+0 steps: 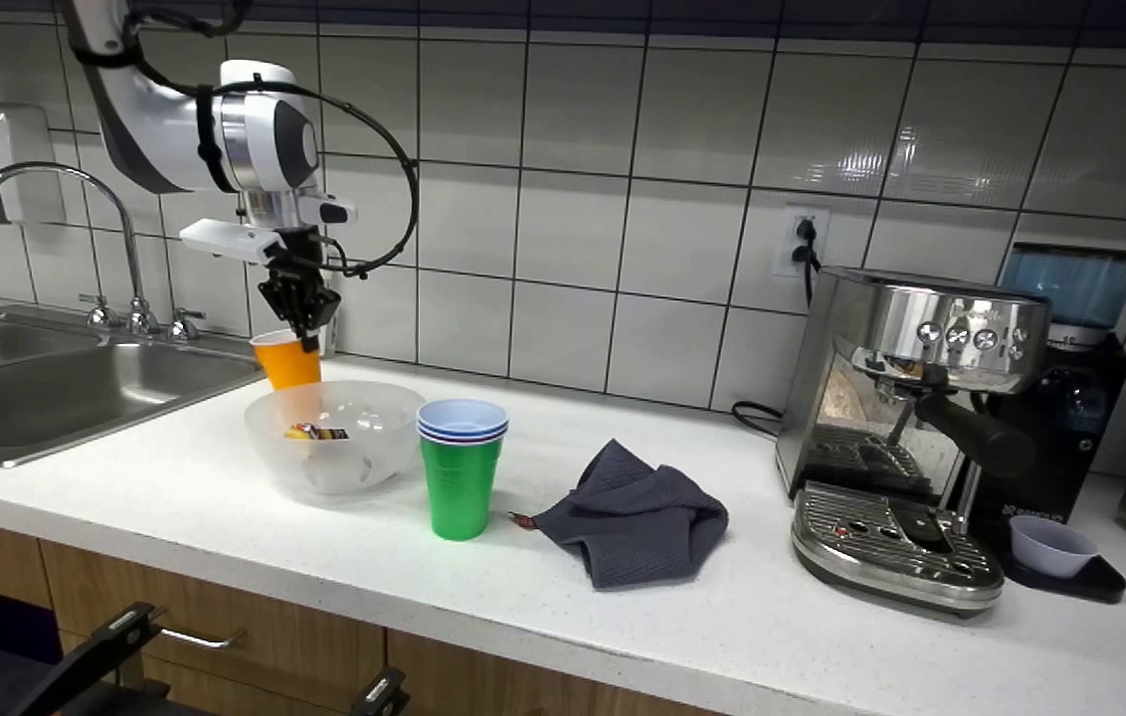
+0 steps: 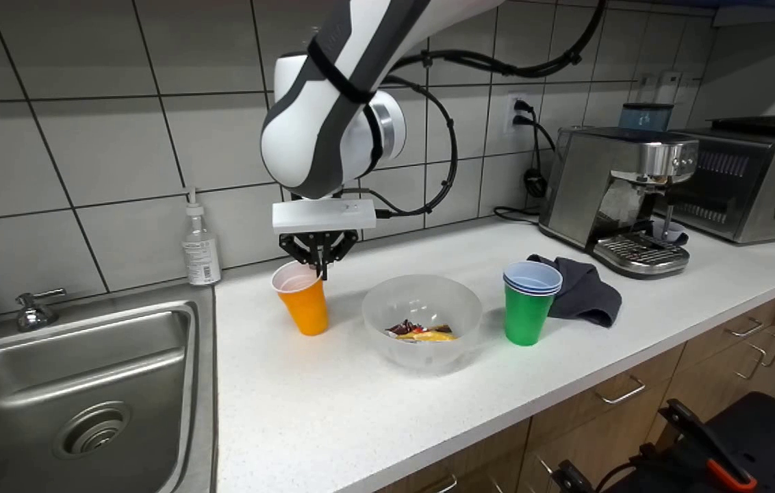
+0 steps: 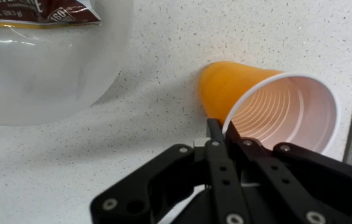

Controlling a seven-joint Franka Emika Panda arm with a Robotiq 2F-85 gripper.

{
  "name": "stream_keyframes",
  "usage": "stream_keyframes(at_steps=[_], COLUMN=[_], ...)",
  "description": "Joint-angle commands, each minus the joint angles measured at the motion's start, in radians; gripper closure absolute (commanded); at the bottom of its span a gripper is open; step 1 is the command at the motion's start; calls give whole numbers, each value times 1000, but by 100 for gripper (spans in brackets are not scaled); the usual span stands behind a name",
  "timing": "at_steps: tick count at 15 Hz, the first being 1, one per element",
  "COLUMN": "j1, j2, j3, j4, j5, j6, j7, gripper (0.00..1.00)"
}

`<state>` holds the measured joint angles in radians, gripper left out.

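Note:
An orange cup with a white inside is tilted, its mouth leaning toward the sink. My gripper is shut on the cup's rim, one finger inside and one outside. I cannot tell whether the cup's base touches the counter. A frosted bowl stands beside the cup. Wrapped snacks lie in the bowl. A stack of cups, the outer one green, stands upright on the bowl's far side from my gripper.
A dark grey cloth lies beyond the green stack. A steel espresso machine stands further along. A steel sink borders the counter near the orange cup. A pump bottle stands by the tiled wall.

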<state>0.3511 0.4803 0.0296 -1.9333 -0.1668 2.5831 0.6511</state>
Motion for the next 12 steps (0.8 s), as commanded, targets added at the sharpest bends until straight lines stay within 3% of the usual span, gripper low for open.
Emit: stream_keyframes(at_steps=[1, 12], j1=[9, -5], j2=[-74, -226], j3=[-8, 12], j4=[-84, -259], j5=[-8, -4], j6=[63, 144], j7=[-26, -86], gripper=[99, 99])
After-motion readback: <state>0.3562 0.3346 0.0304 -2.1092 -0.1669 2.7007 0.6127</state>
